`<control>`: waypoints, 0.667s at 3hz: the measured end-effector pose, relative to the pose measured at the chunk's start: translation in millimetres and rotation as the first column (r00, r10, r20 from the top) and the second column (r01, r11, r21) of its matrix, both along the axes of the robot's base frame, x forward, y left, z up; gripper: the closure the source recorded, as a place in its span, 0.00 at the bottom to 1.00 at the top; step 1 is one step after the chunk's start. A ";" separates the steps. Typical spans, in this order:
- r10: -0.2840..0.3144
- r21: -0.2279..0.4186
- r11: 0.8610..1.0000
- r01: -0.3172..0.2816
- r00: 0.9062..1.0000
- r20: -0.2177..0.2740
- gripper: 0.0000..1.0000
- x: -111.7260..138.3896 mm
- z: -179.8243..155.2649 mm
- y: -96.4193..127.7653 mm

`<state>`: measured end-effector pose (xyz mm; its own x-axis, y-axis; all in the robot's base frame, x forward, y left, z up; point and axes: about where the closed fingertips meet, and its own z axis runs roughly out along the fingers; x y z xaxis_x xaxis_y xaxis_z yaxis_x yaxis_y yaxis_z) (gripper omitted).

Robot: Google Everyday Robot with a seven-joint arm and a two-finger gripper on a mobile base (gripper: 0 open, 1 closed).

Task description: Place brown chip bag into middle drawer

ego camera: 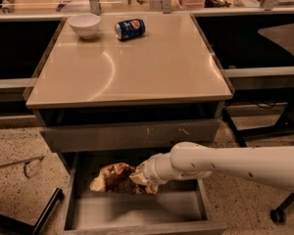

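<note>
The brown chip bag [112,176], crumpled dark brown with pale yellow ends, lies inside the open middle drawer [137,212], near its back left. My gripper [139,177] comes in from the right on a white arm and sits at the bag's right end, inside the drawer. The gripper's tip is closed on the bag.
A grey drawer front [132,133] with small yellowish scratches sits above the open drawer. On the beige tabletop [132,67] a white bowl [85,25] and a blue soda can [130,28] lie at the back. A chair base [284,209] stands at the right.
</note>
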<state>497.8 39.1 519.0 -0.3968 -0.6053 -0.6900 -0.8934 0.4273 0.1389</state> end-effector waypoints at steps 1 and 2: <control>-0.041 -0.006 0.999 0.040 0.997 -0.066 1.00 -6.4 -41.8 0.2; -0.083 0.002 0.996 0.084 0.985 -0.154 1.00 -15.3 -91.7 1.2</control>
